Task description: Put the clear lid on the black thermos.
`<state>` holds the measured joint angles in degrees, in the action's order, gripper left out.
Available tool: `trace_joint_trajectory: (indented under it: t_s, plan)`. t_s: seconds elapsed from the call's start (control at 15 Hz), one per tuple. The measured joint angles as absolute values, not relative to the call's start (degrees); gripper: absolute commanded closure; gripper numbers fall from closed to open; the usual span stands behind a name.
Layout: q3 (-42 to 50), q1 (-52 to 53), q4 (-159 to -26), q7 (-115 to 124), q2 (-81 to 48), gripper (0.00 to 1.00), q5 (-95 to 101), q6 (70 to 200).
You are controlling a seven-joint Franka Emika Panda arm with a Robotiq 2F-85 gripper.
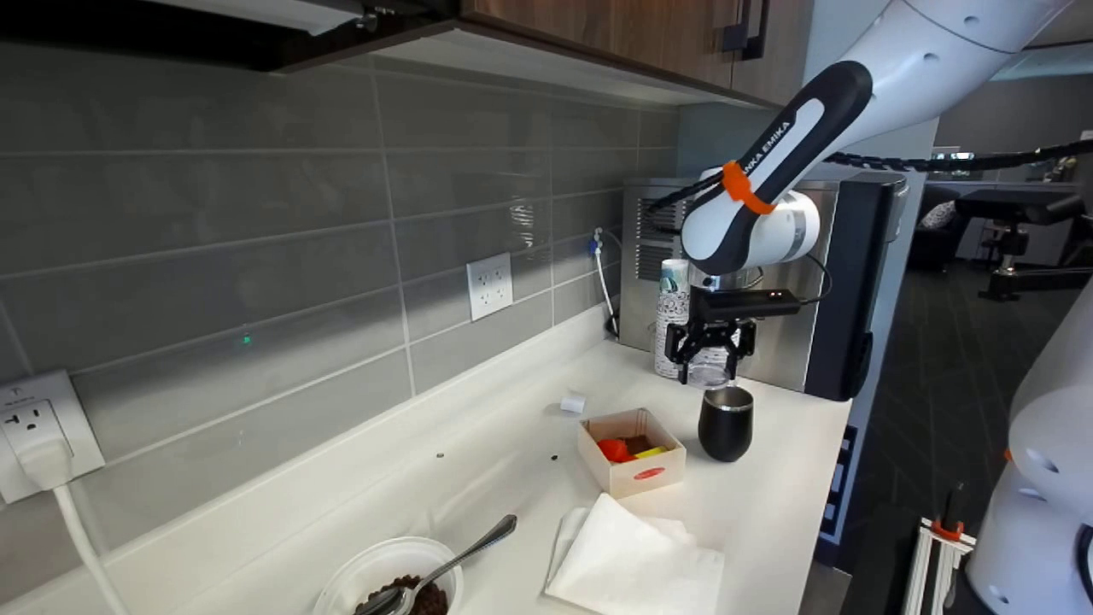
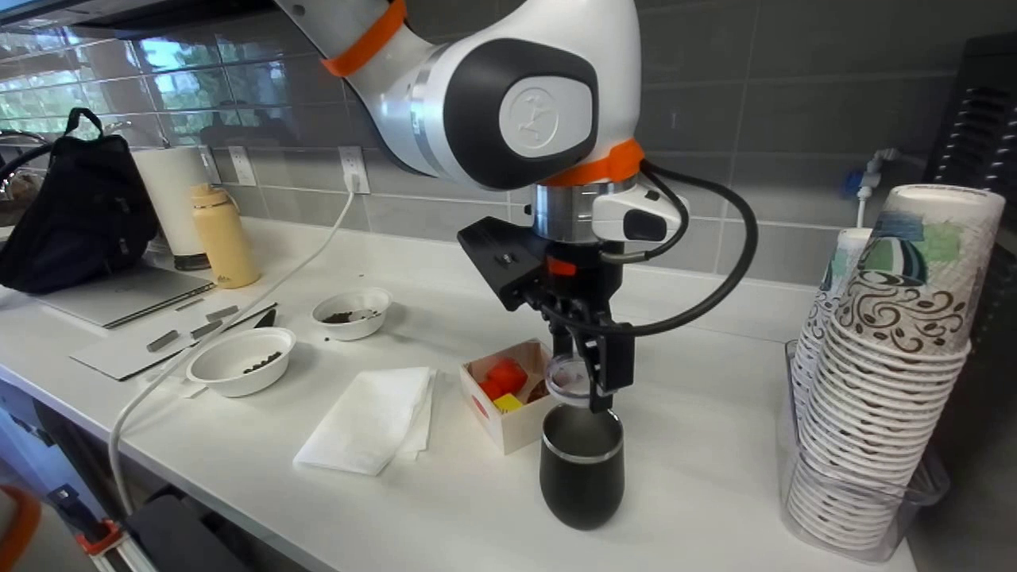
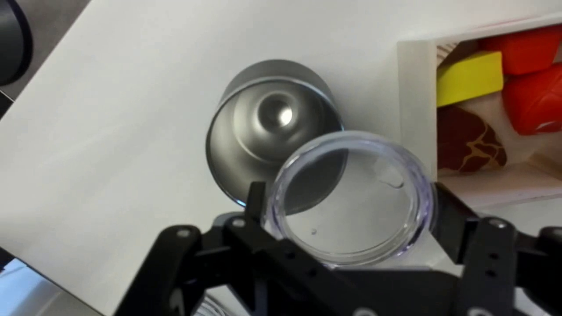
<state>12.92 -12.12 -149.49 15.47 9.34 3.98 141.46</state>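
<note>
The black thermos [image 1: 726, 431] stands upright and uncovered on the white counter; its metal inside shows in the wrist view [image 3: 272, 127] and it also stands front centre in an exterior view [image 2: 582, 488]. My gripper [image 1: 708, 366] is shut on the clear lid [image 2: 569, 378], with a finger on each side of its rim. The lid is above the thermos and apart from it. In the wrist view the lid [image 3: 351, 206] overlaps only the lower right part of the thermos mouth, so it is off centre. It looks roughly level.
A small wooden box [image 2: 508, 433] with red and yellow toy pieces stands close beside the thermos. White napkins [image 1: 640, 564] lie near the box. Stacked paper cups [image 2: 874, 397] stand in a clear holder by the steel machine [image 1: 777, 333]. White bowls [image 2: 242, 365] stand farther along.
</note>
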Motion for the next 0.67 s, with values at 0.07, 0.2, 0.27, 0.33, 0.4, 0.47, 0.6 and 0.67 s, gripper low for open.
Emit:
trace_joint_trajectory:
  t_s: [0.07, 0.2, 0.27, 0.33, 0.4, 0.47, 0.6, 0.67]
  plan:
    - [12.57, -12.51, -150.13, 15.90, 10.36, 0.36, 4.49, 140.67]
    - [11.84, -13.44, -151.22, 16.94, 12.30, 0.36, 5.60, 139.12]
    - [11.59, -13.86, -151.75, 17.21, 13.20, 0.36, 5.92, 138.54]
    - [11.36, -14.31, -152.21, 17.44, 13.96, 0.36, 6.11, 137.91]
    - [11.17, -14.79, -152.63, 17.64, 14.59, 0.36, 6.27, 137.52]
    - [11.06, -15.26, -153.08, 17.74, 15.17, 0.36, 6.36, 137.32]
    - [10.96, -16.23, -153.83, 17.81, 15.89, 0.36, 6.45, 137.27]
    - [10.96, -16.69, -154.12, 17.81, 16.11, 0.36, 6.45, 137.27]
